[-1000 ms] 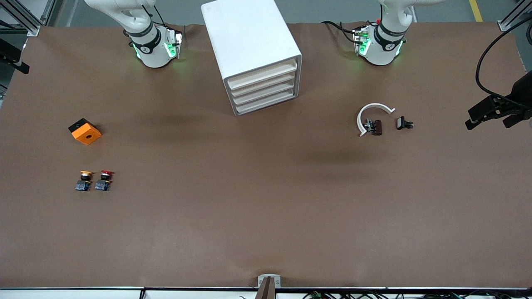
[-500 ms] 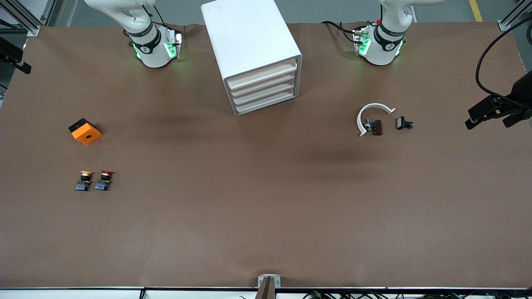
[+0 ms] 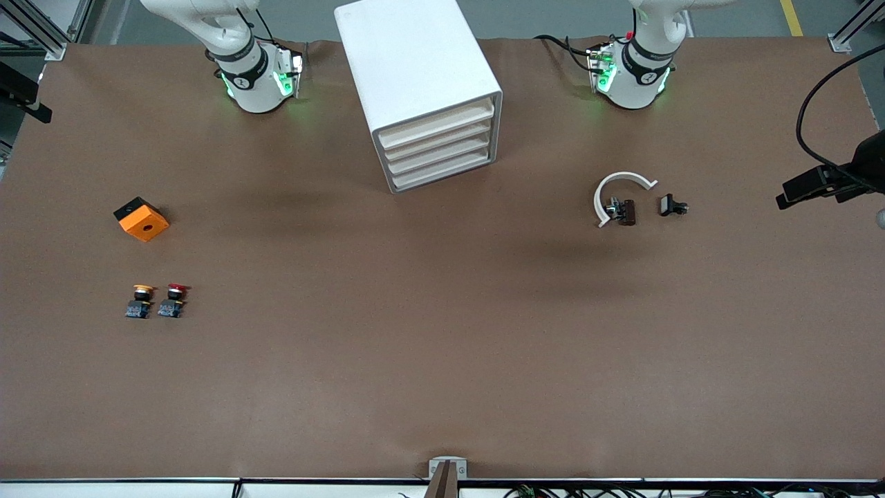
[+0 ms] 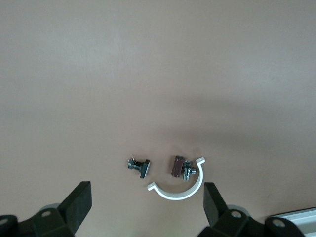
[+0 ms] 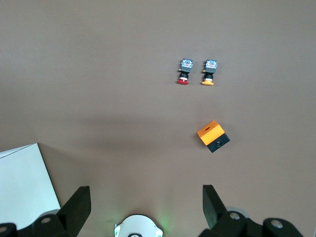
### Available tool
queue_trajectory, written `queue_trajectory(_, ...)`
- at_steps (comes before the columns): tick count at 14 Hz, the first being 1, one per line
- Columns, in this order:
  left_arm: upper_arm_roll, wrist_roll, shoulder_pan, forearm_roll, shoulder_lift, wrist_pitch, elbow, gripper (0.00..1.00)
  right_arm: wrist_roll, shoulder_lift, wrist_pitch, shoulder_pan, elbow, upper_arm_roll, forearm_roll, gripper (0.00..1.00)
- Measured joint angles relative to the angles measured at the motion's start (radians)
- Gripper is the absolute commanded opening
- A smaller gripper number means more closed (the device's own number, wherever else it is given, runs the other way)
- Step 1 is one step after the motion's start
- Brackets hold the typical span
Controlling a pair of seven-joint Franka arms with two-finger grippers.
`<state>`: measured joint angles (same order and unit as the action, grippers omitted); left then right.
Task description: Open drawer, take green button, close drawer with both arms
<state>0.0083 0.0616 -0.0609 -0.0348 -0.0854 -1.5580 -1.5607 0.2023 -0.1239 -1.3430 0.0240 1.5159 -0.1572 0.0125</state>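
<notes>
Drawers, four alike with cream slat fronts, sit shut in the white cabinet (image 3: pixel 422 90) between the two arm bases, so the opening step has not begun. No green-capped button shows in any view; I judge it lies inside one of the drawers, though which cannot be told.

The left gripper (image 4: pixel 145 210) hangs high over the table toward the left arm's end, its fingers spread wide and empty. The right gripper (image 5: pixel 145 210) hangs high toward the right arm's end, likewise wide and empty. Both appear at the edges of the front view.

Next, one gripper likely must come down to a drawer front (image 3: pixel 437 126), narrow onto its edge and pull outward, while the other arm readies to reach in.

The left wrist view shows a white curved clip (image 4: pixel 178 185) lying against a small brown block with a bolt (image 4: pixel 180 167), and a separate black T-bolt (image 4: pixel 139 166) just beside them. The right wrist view shows the red-capped button (image 5: pixel 185 72) beside the yellow-capped button (image 5: pixel 209 72), and an orange and black block (image 5: pixel 213 136) near them. Only the front view shows the drawer fronts; the right wrist view catches just a corner of the cabinet.
</notes>
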Motion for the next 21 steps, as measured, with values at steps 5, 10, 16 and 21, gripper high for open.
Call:
queue_trajectory(5,0.000,0.001,0.004,0.000,-0.082,0.002,-0.037,1.00,0.000,0.000,0.000,0.000,0.000,0.000,0.000,1.00)
queue_trajectory(10,-0.007,0.028,0.035,-0.001,-0.238,-0.032,-0.042,1.00,0.000,0.000,0.000,0.000,0.000,-0.005,-0.017,1.00)
queue_trajectory(16,-0.011,0.311,0.168,-0.009,-0.392,-0.149,-0.041,1.00,0.000,0.000,-0.001,0.000,-0.001,-0.006,-0.020,1.00)
queue_trajectory(21,-0.015,0.583,0.222,-0.103,-0.421,-0.179,-0.035,1.00,0.000,0.000,-0.002,0.000,-0.004,-0.008,-0.021,1.00)
